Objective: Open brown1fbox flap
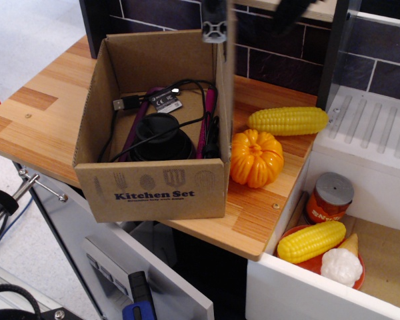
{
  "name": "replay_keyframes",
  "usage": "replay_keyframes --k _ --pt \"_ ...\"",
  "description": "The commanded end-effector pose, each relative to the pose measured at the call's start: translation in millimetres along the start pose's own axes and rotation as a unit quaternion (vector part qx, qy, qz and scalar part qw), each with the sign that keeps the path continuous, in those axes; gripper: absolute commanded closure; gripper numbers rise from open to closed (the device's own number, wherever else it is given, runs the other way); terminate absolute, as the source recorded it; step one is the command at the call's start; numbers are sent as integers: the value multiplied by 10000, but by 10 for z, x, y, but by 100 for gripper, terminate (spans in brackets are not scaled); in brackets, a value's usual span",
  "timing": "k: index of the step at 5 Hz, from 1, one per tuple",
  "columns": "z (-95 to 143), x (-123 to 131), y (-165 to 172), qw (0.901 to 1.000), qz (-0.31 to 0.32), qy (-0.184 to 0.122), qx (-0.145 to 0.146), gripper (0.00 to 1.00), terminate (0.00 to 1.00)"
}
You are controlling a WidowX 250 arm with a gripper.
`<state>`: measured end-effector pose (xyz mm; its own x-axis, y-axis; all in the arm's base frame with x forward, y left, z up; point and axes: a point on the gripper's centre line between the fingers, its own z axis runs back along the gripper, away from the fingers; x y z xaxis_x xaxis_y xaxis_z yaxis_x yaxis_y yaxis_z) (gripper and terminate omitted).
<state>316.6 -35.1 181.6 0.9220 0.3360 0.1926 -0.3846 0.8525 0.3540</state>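
The brown1fbox [150, 193] stands on the wooden counter [27, 127] with its top open. Inside it lie a black round device [161, 137], black cables and a purple strap. The flap [227, 67] stands upright on the box's right long edge and shows nearly edge-on. My gripper [253, 13] is at the top edge of the view, blurred. One grey fingertip [215, 19] sits just left of the flap's top and a dark finger [295, 9] is well to the right. The fingers are wide apart and hold nothing.
An orange pumpkin [256, 157] touches the box's right side, with a corn cob [288, 121] behind it. To the right is a white drainer [373, 133]. Below it are a can [329, 197] and a red plate [300, 261] with corn and cauliflower.
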Motion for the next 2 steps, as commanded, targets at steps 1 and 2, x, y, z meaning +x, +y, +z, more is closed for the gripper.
replay_keyframes --k 1,2 --pt "52 110 -177 9989 -122 -362 254 0 0" --pt "16 107 -203 9986 -173 -498 58 0 100"
